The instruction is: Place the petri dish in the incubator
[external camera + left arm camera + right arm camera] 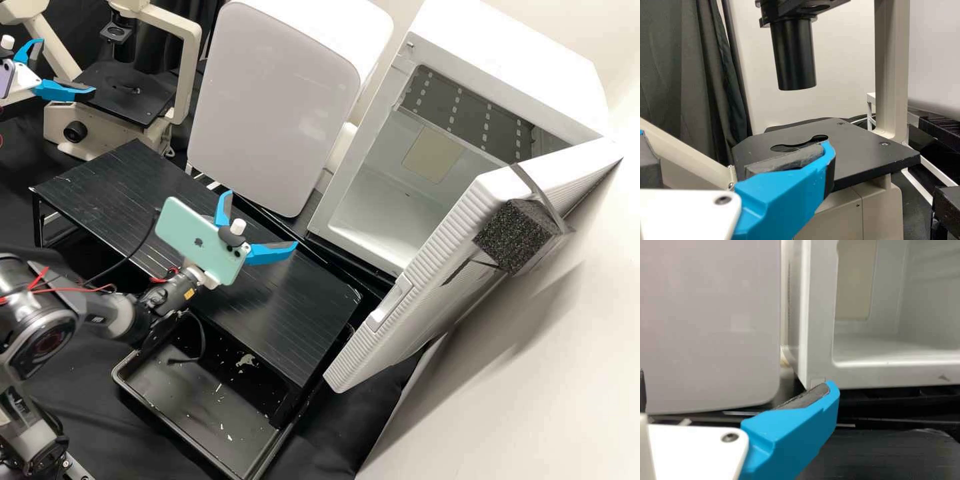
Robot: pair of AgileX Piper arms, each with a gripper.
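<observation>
- Left gripper (67,65): spread, beside the microscope (187,63); the left wrist view looks onto its dark stage (860,145).
- Right gripper (263,219): spread, above the black rack (293,313), facing the gap between the closed white cabinet (273,107) and the incubator (497,33).
- Incubator: beside that cabinet, its door (460,260) open, a black foam block (510,237) on the door.
- Petri dish: I cannot tell where it is.
- Black tray (207,413): just beside the rack, bearing pale specks.

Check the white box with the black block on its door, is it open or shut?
Open: its door stands swung away from the box, showing the inside.
</observation>
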